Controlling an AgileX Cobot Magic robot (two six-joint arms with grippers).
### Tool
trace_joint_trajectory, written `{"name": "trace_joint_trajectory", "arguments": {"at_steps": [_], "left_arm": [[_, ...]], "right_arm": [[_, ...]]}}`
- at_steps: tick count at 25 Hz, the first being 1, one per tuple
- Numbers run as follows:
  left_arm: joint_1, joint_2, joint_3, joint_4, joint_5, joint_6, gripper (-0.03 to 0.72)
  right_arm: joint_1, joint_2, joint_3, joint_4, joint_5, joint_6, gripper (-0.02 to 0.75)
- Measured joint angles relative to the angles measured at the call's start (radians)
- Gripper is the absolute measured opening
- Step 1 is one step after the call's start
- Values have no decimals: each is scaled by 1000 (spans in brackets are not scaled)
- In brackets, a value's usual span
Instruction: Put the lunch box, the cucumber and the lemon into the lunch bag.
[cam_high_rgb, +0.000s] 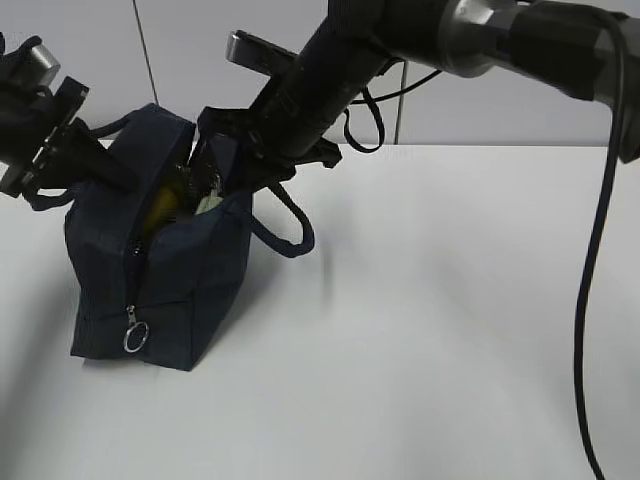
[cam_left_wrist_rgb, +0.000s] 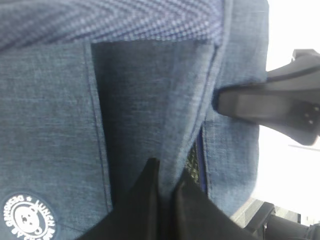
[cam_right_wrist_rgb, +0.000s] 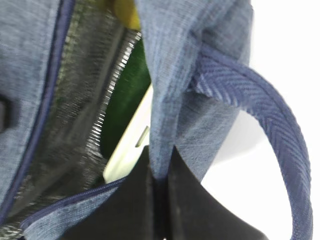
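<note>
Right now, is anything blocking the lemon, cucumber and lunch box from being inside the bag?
Nothing visible does. The lemon, cucumber and lunch box already sit inside the open lunch bag. The left gripper and right gripper each pinch a side of its mouth.

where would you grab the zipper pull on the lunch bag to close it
Take the silver ring pull, hanging low on the lunch bag's near end below the open zipper. It dangles free of the fabric, so pinching across the ring from the front, table side, probably works best. Both grippers are pinching the bag's top edges, so one must let go first.
</note>
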Motion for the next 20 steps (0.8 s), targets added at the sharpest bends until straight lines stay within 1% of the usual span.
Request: {"name": "trace_joint_trajectory", "arguments": {"at_steps": [4,10,13,16,20], "left_arm": [[-21,0,0,-20,-2,0,-8],[-58,0,0,-102,-4,2,-8],[-99,0,0,-127,-13,2,-8],[-151,0,0,-188,-19,6,-8],[-221,0,0,-243,-25,12,-8]], "right_arm": [[0,-4,-2,-81,55,-7,3],[0,-53,-27,-277,139,23,2],[-4,-85,-48,-341,168,23,2],[-9,-111,-54,-400,172,32,1],[-16,-136,-54,-447,177,45,1]]}}
